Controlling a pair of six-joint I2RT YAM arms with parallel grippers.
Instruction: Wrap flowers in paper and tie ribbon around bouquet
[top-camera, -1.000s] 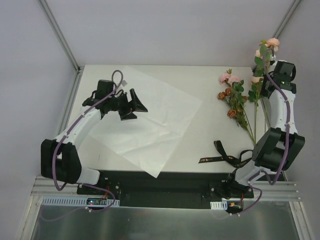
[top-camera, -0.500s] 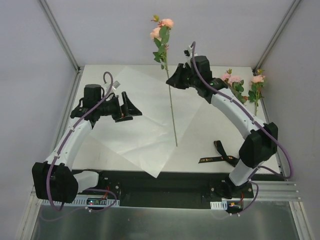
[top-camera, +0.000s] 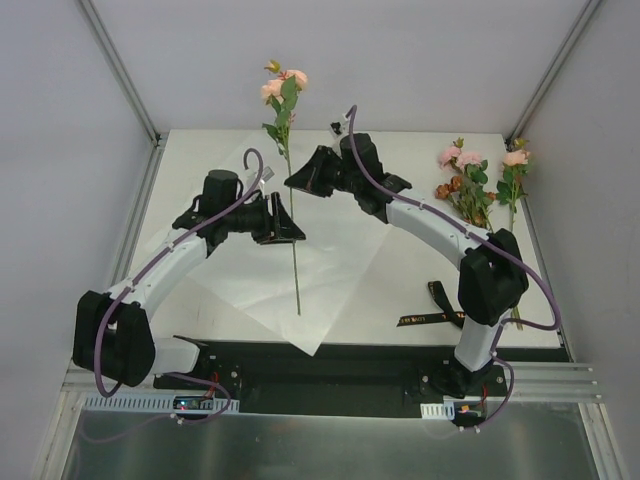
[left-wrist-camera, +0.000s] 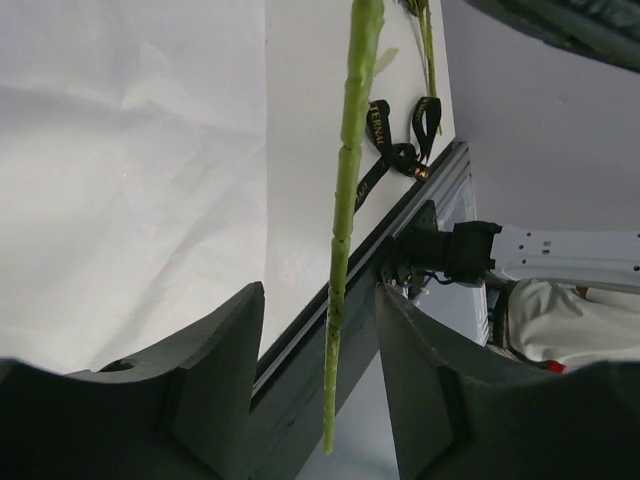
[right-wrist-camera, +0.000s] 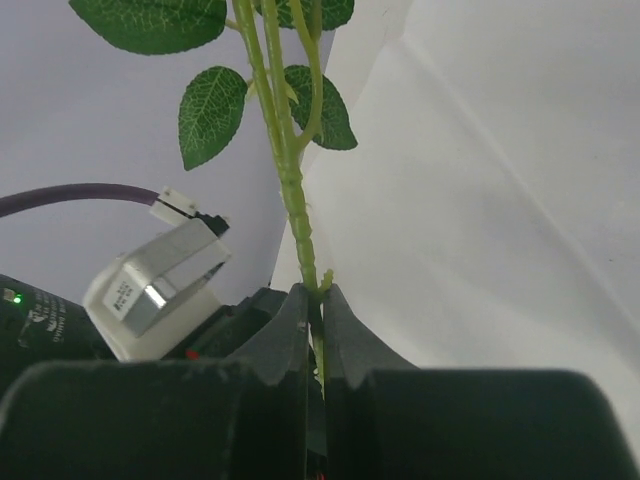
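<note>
Pinches the flower stem (top-camera: 296, 270) in the right gripper (top-camera: 297, 181), jaws closed tight on it, arm stretched well left of its base. Brackets the same stem lower down with the left gripper (top-camera: 288, 232) (jaws apart, touching neither side), elbow bent.

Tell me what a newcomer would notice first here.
A long pink flower stem hangs roughly level above the white paper, pinched in the right hand. The left hand brackets its lower end, fingers apart and not touching. The other flowers lie far right on the table, the black ribbon near the front edge.
</note>
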